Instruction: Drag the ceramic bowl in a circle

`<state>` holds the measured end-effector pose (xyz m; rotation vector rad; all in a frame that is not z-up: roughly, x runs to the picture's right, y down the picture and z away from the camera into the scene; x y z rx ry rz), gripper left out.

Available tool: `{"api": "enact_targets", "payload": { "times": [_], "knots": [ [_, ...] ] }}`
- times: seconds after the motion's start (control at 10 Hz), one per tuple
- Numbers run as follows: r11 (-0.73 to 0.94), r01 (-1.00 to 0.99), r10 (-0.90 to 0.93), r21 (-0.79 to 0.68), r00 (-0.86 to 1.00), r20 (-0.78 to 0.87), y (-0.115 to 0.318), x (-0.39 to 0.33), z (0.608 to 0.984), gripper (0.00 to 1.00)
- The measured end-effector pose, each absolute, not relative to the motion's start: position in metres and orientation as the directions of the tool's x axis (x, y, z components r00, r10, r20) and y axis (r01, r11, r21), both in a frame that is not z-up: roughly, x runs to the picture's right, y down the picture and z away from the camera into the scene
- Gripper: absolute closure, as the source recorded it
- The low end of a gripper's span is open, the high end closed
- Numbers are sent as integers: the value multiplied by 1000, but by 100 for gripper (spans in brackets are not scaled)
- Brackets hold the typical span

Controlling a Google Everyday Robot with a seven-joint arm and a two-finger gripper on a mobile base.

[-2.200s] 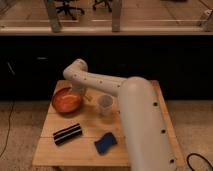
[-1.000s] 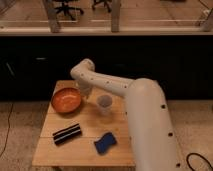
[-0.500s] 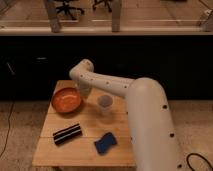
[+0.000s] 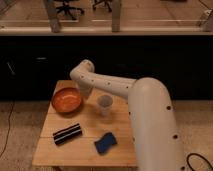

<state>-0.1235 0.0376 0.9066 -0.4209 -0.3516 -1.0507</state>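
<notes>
The ceramic bowl [image 4: 66, 100] is a shallow, glossy orange-brown bowl. It sits on the left back part of the wooden table [image 4: 85, 155]. My white arm reaches from the lower right, bends above the table's back edge and comes down to the bowl's right rim. The gripper [image 4: 85, 93] is at that rim, between the bowl and the cup. It is mostly hidden by the arm's last link. Whether it touches the bowl does not show.
A small translucent white cup [image 4: 105, 103] stands just right of the gripper. A black ribbed bar [image 4: 67, 134] lies at front left. A blue sponge [image 4: 105, 143] lies at front middle. A dark counter wall runs behind the table.
The arm's bend shifted slightly right since the earliest frame, then held still. The bowl has barely moved.
</notes>
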Motion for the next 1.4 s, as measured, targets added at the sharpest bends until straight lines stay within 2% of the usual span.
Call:
{"api": "enact_targets", "payload": {
  "times": [0.1, 0.2, 0.3, 0.5, 0.6, 1.0, 1.1, 1.2, 1.4],
  "knots": [
    [429, 889, -759, -162, 451, 470, 37, -124, 906, 77],
    [426, 891, -762, -159, 448, 468, 38, -124, 905, 65],
    [426, 891, -763, -157, 447, 467, 37, -124, 904, 57],
    [426, 891, -764, -155, 446, 466, 37, -124, 903, 55],
    [427, 891, -765, -153, 446, 464, 37, -124, 903, 60],
    [420, 896, -772, -145, 436, 462, 36, -125, 902, 62],
    [419, 896, -772, -145, 436, 462, 36, -124, 902, 59],
    [419, 897, -773, -144, 435, 461, 36, -126, 903, 48],
    [411, 901, -777, -141, 426, 463, 36, -134, 904, 34]
  ]
}}
